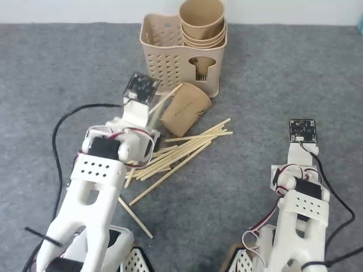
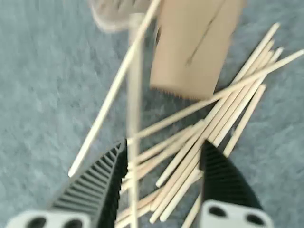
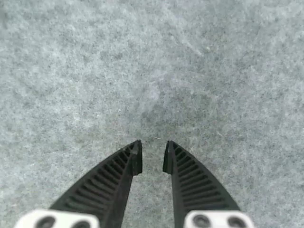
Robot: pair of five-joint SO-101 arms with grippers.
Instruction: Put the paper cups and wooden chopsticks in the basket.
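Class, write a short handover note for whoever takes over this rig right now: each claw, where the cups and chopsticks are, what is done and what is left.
Left claw: open wide, low over the chopsticks, gripping nothing.
Right claw: open only a slit, empty, over bare carpet.
Done: a stack of cups stands in the basket.
Left: one cup lies on its side in front of the basket. The chopsticks lie in a loose pile on the carpet, with a stray stick near the left arm's base. No chopsticks can be seen in the basket.
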